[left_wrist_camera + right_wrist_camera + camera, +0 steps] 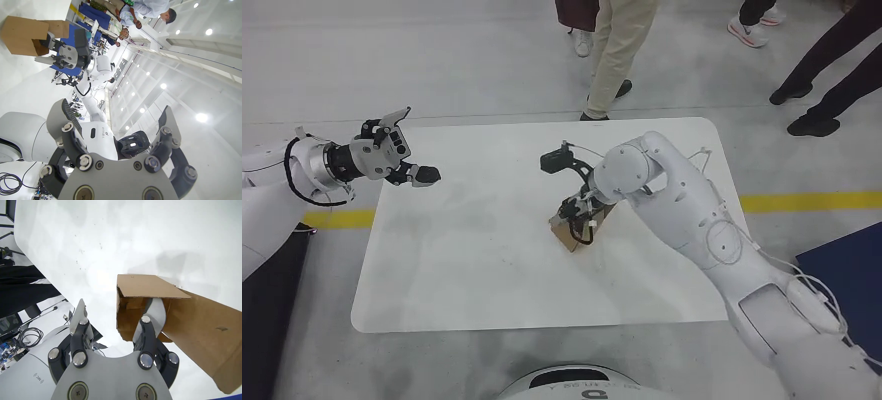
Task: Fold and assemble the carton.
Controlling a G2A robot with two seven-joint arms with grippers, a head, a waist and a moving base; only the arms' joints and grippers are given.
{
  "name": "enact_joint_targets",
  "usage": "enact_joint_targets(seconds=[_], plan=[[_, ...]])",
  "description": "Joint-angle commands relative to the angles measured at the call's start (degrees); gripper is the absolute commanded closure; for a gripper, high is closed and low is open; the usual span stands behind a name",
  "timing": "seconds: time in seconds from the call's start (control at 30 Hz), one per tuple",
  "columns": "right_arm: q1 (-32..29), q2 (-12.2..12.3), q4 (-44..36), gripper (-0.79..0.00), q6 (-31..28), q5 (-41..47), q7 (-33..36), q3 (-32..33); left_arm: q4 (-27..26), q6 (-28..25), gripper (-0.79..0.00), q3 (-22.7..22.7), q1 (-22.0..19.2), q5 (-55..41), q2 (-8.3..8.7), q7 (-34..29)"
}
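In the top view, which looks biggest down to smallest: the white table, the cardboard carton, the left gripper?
Largest: white table.
Then cardboard carton and left gripper: they look alike, and the carton is partly hidden, so unranked.

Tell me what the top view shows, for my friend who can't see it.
The right gripper is down at a small brown carton lying near the middle of a white table. The left gripper hovers over the table's left edge, well apart from the carton.
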Motion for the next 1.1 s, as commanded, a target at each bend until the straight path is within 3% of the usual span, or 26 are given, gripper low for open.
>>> enact_joint_targets(seconds=[0.0, 0.23, 0.4, 0.53, 0.73, 0.87, 1.07], plan=[[-0.37, 0.36, -3.09, -0.785, -0.52, 0.33, -1.09, 1.44, 0.00, 0.00, -0.785, 0.00, 0.00, 0.00, 0.00, 0.00], [-6.67, 3.20, -16.91, -0.785, -4.23, -1.08, -6.27, 11.45, 0.00, 0.00, -0.785, 0.00, 0.00, 0.00, 0.00, 0.00], [-16.79, 5.56, -27.53, -0.785, -8.72, 0.58, -12.94, 23.50, 0.00, 0.00, -0.785, 0.00, 0.00, 0.00, 0.00, 0.00], [-25.84, 6.87, -31.40, -0.785, -11.99, 3.14, -17.41, 31.67, 0.00, 0.00, -0.785, 0.00, 0.00, 0.00, 0.00, 0.00], [-35.01, 7.43, -25.00, -0.751, -15.66, 6.84, -23.23, 33.73, 0.00, 0.00, -0.785, 0.00, 0.00, 0.00, 0.00, 0.00], [-35.75, 7.13, -18.21, -0.717, -17.51, 4.77, -29.93, 30.64, 0.00, 0.00, -0.785, 0.00, 0.00, 0.00, 0.00, 0.00], [-35.38, 7.04, -14.67, -0.606, -19.53, 6.20, -32.13, 28.26, 0.00, 0.00, -0.785, 0.00, 0.00, 0.00, 0.00, 0.00]])
